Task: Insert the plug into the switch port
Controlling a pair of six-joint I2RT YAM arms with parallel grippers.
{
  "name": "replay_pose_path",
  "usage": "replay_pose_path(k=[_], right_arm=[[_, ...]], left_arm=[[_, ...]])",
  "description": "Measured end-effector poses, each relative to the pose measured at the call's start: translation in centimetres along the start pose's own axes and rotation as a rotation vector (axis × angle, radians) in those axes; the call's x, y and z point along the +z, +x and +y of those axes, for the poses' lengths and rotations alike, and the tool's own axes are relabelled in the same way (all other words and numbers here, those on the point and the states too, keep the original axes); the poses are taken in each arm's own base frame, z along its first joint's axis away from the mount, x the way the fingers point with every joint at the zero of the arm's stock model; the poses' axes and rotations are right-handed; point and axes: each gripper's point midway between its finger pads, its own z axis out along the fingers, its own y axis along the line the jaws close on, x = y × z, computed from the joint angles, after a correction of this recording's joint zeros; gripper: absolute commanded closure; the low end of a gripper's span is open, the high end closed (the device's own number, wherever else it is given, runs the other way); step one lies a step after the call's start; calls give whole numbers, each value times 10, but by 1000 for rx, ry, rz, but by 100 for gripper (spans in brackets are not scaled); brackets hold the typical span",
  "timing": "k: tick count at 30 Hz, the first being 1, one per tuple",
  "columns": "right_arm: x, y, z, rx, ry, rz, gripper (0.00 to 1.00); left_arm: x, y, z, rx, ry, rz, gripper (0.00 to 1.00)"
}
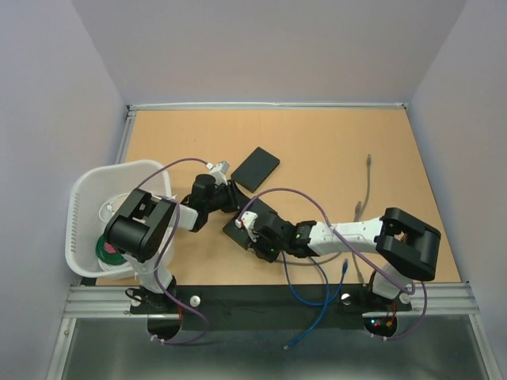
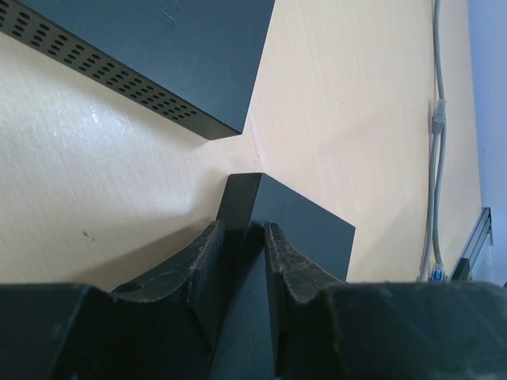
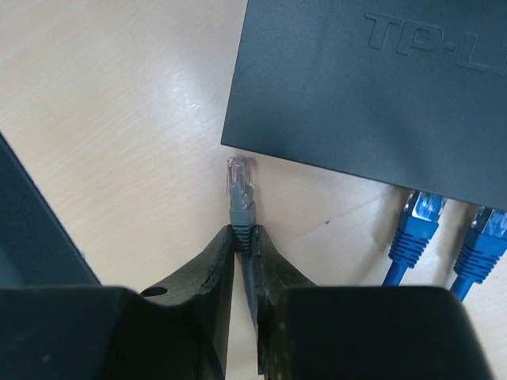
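Note:
The grey plug [image 3: 241, 194] sticks out from my right gripper [image 3: 245, 235], which is shut on the boot behind it. Its clear tip points at the port face of the black switch [image 3: 372, 87], just short of it near the left corner. Two blue plugs [image 3: 418, 229] sit in ports further right. My left gripper [image 2: 244, 229] is shut on a corner of the switch [image 2: 309, 229]. In the top view the two grippers, left [image 1: 234, 199] and right [image 1: 252, 229], meet at the switch [image 1: 269, 207] in the middle of the table.
A second black box [image 1: 256, 169] with a vented side [image 2: 158, 55] lies just beyond the switch. A loose grey cable [image 1: 366, 190] lies at the right. Blue cables [image 1: 317, 293] trail over the near edge. A white basket [image 1: 87, 198] stands at the left.

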Motion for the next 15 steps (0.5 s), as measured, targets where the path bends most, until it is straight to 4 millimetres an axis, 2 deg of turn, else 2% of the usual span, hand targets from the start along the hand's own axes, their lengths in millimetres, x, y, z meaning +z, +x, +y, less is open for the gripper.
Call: replay_pose_path(k=[2,5,9,10,12,15], right_arm=[[-3,2,2,14,-11,-2,100],[-10,1,7,35,-31,-20,100],[-19,-6,13,64,-57,-65,100],[-23,-9,15,72,-65,-79,99],[-28,-17,18,82,-76,-108,100],[-36,-30,21,92,-92,-155,100]], left_arm=[[-2,1,-1,-3,-5,6,65],[-9,3,-1,-14,-29,23,60],[-24,9,5,-24,-109,57,44],[-28,8,5,-22,-127,62,36],[-36,2,5,-8,-170,56,28],[-45,-17,-4,21,-192,13,26]])
